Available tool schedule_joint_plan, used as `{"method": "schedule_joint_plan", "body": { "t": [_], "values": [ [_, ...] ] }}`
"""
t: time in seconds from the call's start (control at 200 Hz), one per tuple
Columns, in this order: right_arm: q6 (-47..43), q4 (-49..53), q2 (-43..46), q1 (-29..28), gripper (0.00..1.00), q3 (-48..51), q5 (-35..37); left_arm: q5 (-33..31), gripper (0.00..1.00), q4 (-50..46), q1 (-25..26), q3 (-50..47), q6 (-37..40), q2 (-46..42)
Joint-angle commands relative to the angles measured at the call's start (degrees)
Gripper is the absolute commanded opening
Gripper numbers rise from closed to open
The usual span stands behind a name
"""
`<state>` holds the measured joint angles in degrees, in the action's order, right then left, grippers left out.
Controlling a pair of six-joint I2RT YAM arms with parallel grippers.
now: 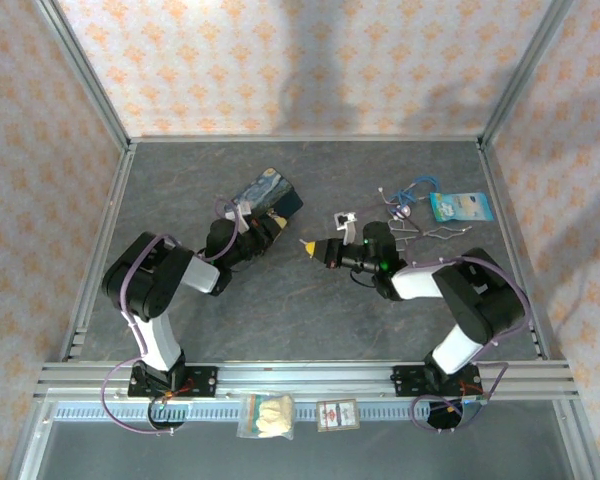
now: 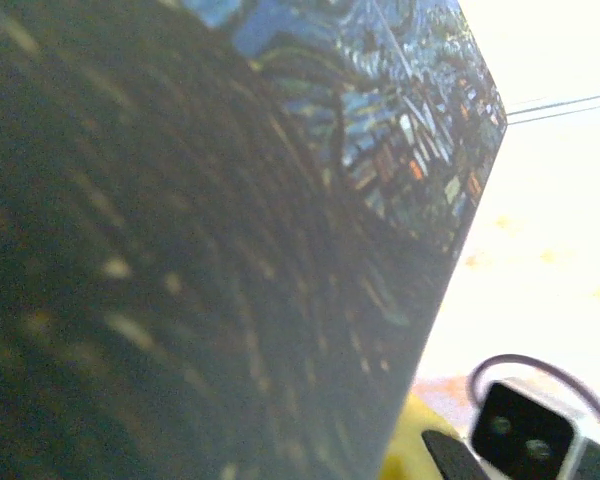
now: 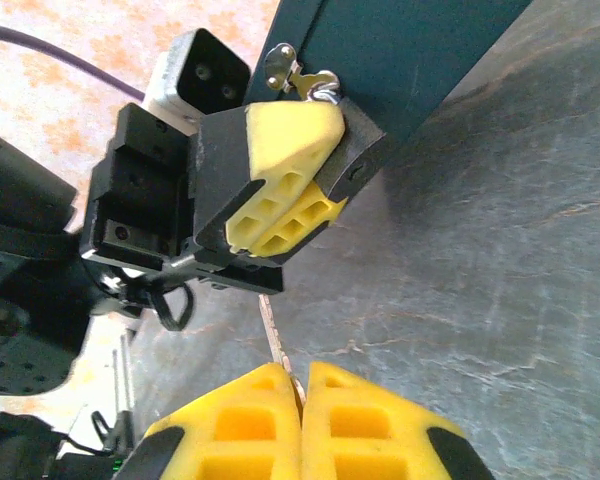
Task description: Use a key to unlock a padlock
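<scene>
- Right gripper (image 3: 301, 388): yellow pads clenched on the key (image 3: 272, 335), a tiny flat pale metal strip. Its blade stuck out past the fingertips toward 12 o'clock in the right wrist view.
- Top view: right gripper (image 1: 311, 246) sat mid-table and aimed toward 9 o'clock.
- Left gripper (image 3: 342, 125): closed, at 12 o'clock of the key tip and a little apart from it.
- Padlock (image 3: 298, 75): its thin silvery shackle showed at the left fingertips, so that hand was taken as grasping it. The dark body was hidden between the pads.
- The shackle lay against the edge of the painted dark-blue tin (image 3: 410, 50).
- Top view: left gripper (image 1: 268, 221) was at 9 o'clock of the right one, with the tin (image 1: 270, 192) just beyond at 12 o'clock.
- Left wrist view: painted tin face (image 2: 380, 110) very close, with a yellow finger (image 2: 405, 458) at 5 o'clock.
- Grey slate-patterned table (image 1: 310, 320).
- From the right gripper, the blue cord bundle (image 1: 405, 195) lay at 2 o'clock, with the pale blue packet (image 1: 460, 207) beyond it.
- The bare wire loop (image 1: 435, 233) lay at 3 o'clock.
</scene>
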<state>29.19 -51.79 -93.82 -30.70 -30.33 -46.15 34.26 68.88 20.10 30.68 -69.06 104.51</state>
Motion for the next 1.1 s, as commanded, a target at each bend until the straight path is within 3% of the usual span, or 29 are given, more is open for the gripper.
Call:
{"method": "schedule_joint_plan", "body": {
  "t": [0.0,0.475,1.096],
  "values": [
    [3.9,-8.6,-2.3,0.2,0.0,-0.1,-2.6,2.9,0.0,15.6,-0.1,-1.0,-8.3,2.1],
    [8.9,-16.1,-9.5,0.6,0.0,-4.8,-2.4,2.9,0.0,18.5,0.1,-3.2,-8.8,2.9],
    [8.8,-15.0,-13.6,0.6,0.0,-8.5,-3.4,3.2,0.0,20.8,1.0,-2.9,-9.6,4.3]
  ]
}}
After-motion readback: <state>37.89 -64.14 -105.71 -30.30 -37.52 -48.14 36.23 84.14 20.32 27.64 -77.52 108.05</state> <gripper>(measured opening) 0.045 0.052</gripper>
